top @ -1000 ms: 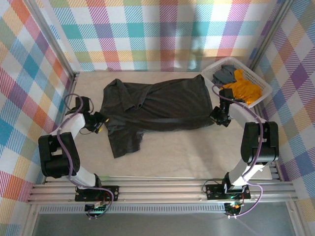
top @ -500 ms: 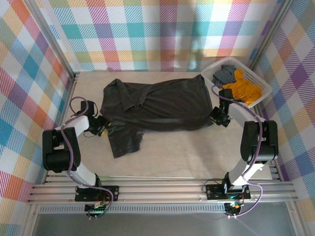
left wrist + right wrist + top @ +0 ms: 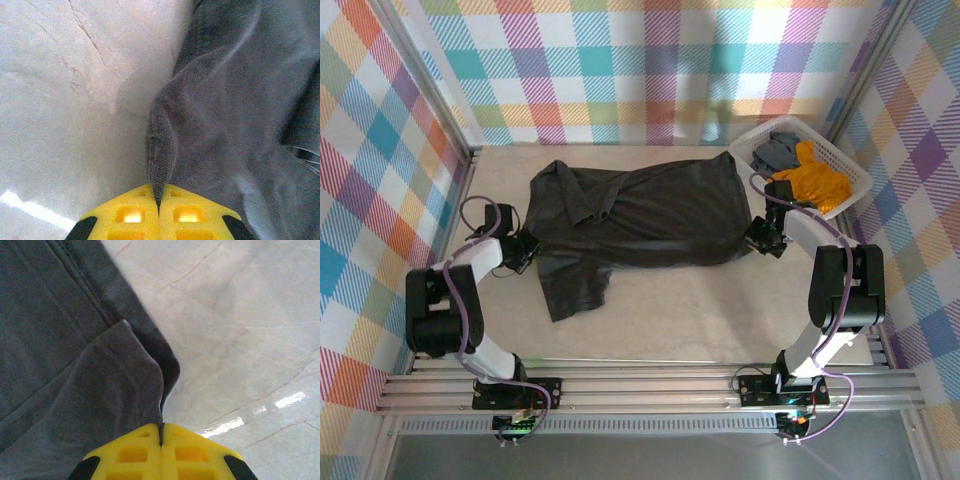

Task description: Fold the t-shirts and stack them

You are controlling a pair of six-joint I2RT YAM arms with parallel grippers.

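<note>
**Top view.** L pincer (image 3: 525, 250) is pressed together on one end of the charcoal t-shirt (image 3: 650, 215), and R pincer (image 3: 757, 235) is pressed together on the opposite end. The shirt lies spread on the counter (image 3: 720, 310) betw. the two pincers. Its collar end is toward the L pincer and its straight hem toward the R pincer. One sleeve trails toward the arm bases, just inboard of the L pincer. A white lattice basket (image 3: 842, 152) stands near the R pincer, beyond it and to its outer side. It holds an orange t-shirt (image 3: 810, 180) and a grey t-shirt (image 3: 778, 150), the grey one on the side farther from the pincer.

**L wrist view.** The yellow tips of the L pincer (image 3: 158, 200) meet with no gap. A narrow raised fold of charcoal cloth (image 3: 240, 100) runs straight out from the seam betw. them, i.e. it is pinched. Ahead and to the right of the tips is more shirt, and to the left is bare counter (image 3: 60, 100).

**R wrist view.** The tips of the R pincer (image 3: 161, 427) are likewise closed, pinching a doubled edge of the shirt (image 3: 60, 340). A stitched hem runs diagonally ahead of the tips. Cloth lies to their left, and glossy bare counter (image 3: 240, 315) with glare streaks lies to their right.
</note>
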